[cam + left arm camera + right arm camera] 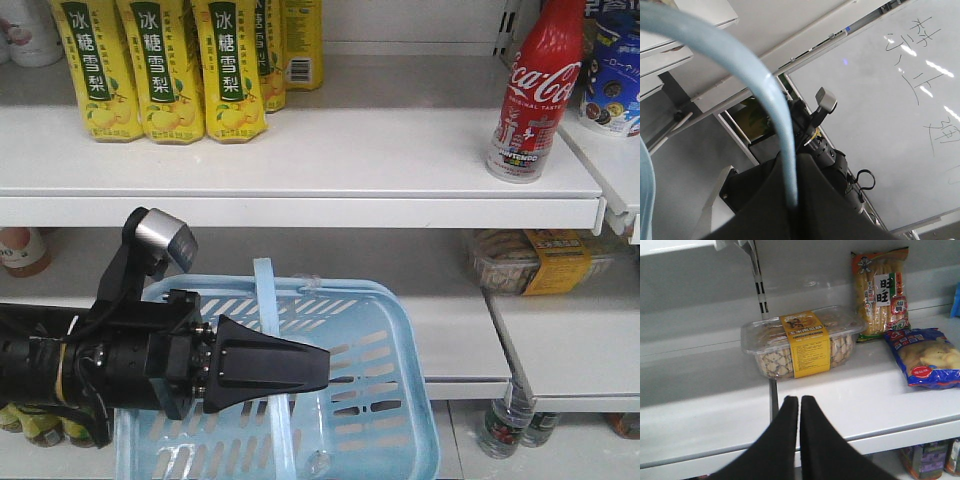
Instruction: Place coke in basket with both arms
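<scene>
Shelf (300, 150) | coke (535, 90) upright | left fingers (270, 365) pinch basket (340, 285) handle (265, 290) | right fingers (785, 440) pressed together

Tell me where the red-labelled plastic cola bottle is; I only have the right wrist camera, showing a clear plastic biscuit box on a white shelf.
Observer: The red-labelled plastic cola bottle stands upright on the white shelf above that clear plastic biscuit box, untouched.
Operator: Where does it go?
Observer: Into the light-blue slotted plastic basket, held lower left of the bottle, its handle band clamped in the black left gripper.
Operator: Am I in the front camera's frame?
Observer: No; the right gripper is outside it, only the left arm shows.
</scene>
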Controlling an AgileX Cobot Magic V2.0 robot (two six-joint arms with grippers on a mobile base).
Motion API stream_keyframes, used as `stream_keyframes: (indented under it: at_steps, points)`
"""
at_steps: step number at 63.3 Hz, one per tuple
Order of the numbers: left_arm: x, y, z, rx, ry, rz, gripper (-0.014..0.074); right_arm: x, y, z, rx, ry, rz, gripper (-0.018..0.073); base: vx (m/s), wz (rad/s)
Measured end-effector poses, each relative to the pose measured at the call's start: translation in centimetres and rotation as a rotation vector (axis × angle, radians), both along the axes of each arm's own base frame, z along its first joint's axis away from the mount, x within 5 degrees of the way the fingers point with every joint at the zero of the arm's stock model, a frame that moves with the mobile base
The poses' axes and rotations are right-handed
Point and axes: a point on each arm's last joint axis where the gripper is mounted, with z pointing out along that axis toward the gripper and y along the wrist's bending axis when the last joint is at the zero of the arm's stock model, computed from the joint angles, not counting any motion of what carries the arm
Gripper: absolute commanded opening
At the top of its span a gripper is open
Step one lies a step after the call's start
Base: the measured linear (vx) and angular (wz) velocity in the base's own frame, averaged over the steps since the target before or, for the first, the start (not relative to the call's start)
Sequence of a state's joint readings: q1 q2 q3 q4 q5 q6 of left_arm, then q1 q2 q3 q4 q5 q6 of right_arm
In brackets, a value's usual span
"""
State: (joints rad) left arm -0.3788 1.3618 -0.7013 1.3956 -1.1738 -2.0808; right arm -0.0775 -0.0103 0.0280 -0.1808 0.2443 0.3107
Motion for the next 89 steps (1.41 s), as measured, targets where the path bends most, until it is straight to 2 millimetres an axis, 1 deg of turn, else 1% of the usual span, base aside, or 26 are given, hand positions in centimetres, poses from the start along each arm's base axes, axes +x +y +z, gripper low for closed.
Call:
stream_keyframes:
  at_steps: [89]
  points:
    - [0.0,0.0,-0.01,0.001,0.0,0.0,-0.0006,0.0,0.0,0.0,0.0,0.0,0.0,-0.0002,0.01,-0.01]
